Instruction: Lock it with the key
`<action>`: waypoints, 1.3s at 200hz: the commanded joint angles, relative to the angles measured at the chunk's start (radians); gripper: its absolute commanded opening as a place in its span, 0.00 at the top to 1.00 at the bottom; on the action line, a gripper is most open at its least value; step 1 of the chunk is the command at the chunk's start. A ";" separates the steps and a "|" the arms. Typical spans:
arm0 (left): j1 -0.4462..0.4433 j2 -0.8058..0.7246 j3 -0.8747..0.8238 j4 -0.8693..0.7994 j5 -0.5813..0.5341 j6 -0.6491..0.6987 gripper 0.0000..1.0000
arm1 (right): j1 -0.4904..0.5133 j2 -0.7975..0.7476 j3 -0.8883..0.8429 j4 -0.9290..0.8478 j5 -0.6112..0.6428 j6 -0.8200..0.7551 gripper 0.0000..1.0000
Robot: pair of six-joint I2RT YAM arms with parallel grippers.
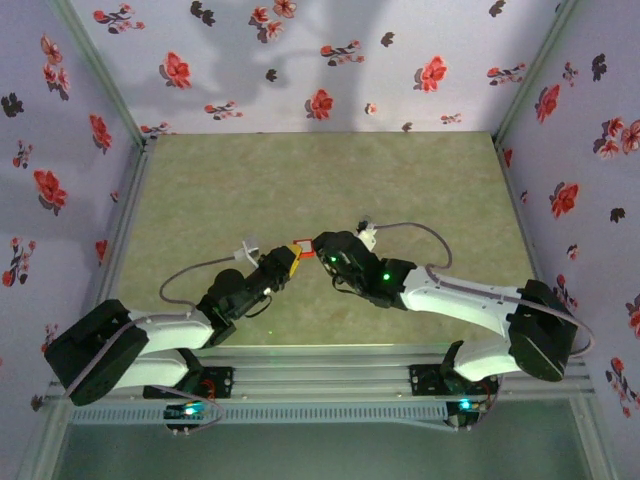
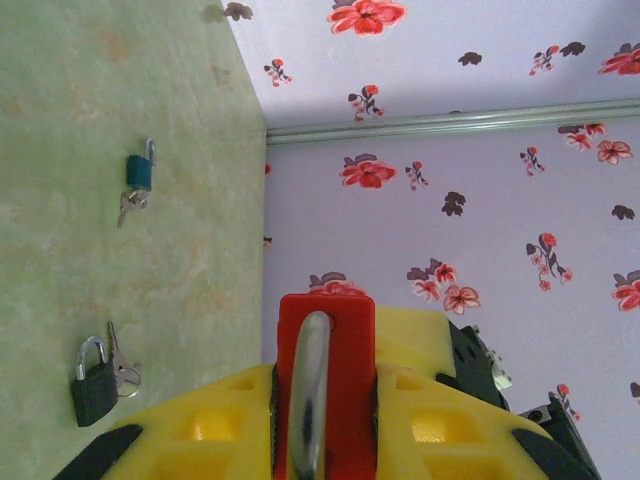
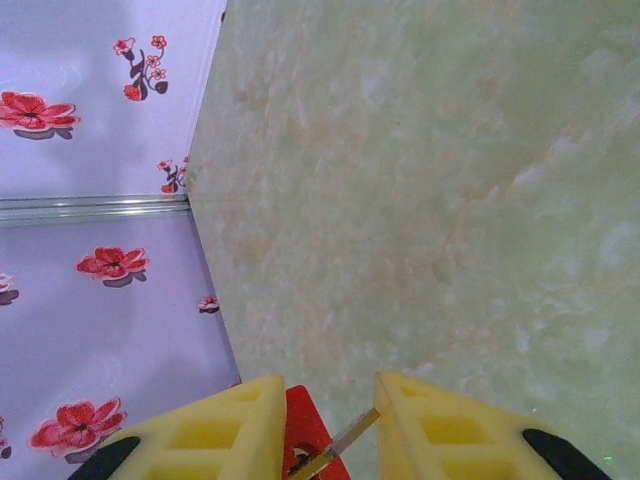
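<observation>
Two grippers meet nose to nose over the middle of the table (image 1: 220,190) in the top view, the left gripper (image 1: 288,262) and the right gripper (image 1: 322,247), with the lock (image 1: 301,249) a red speck between their tips. The table is pale green and marbled. Walls (image 1: 330,60) papered lavender with red flowers close it in on three sides, and a metal rail (image 1: 320,365) runs along the near edge. The jaws are too small to read there. In the left wrist view the yellow fingers (image 2: 200,430) are closed on the lock (image 2: 335,320). Its red body stands up out of the gap and its steel shackle (image 2: 310,400) runs down the middle, the lower part cut off by the frame. Beyond it on the table lie a teal padlock (image 2: 140,172) and a black padlock (image 2: 95,385), well apart, each with keys (image 2: 128,205) just beside it. In the right wrist view the yellow fingers (image 3: 450,430) stand apart with bare table showing through the gap. A corner of the lock (image 3: 305,425) sits between them, nearer the left one. A thin metal strip (image 3: 350,432) slants from the inner edge of the right finger down to the lock. Whether it is a key or the shackle cannot be told, and the frame cuts it off.
</observation>
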 commanded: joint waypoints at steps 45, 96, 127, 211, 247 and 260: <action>-0.008 0.004 0.003 0.059 -0.014 -0.013 1.00 | 0.010 0.013 0.014 0.017 0.008 0.011 0.77; -0.008 0.013 0.005 0.061 -0.015 -0.041 1.00 | 0.011 0.015 -0.015 0.091 0.009 0.005 0.79; -0.007 0.028 0.009 0.062 -0.015 -0.085 1.00 | 0.013 0.016 -0.047 0.171 0.011 -0.007 0.81; -0.019 0.064 0.029 0.070 -0.002 -0.177 1.00 | 0.019 0.009 -0.115 0.303 0.041 -0.032 0.82; -0.029 0.072 0.039 0.073 -0.003 -0.211 1.00 | 0.020 0.008 -0.159 0.401 0.064 -0.058 0.82; -0.033 0.075 0.042 0.074 -0.004 -0.221 1.00 | 0.021 0.009 -0.171 0.424 0.070 -0.066 0.82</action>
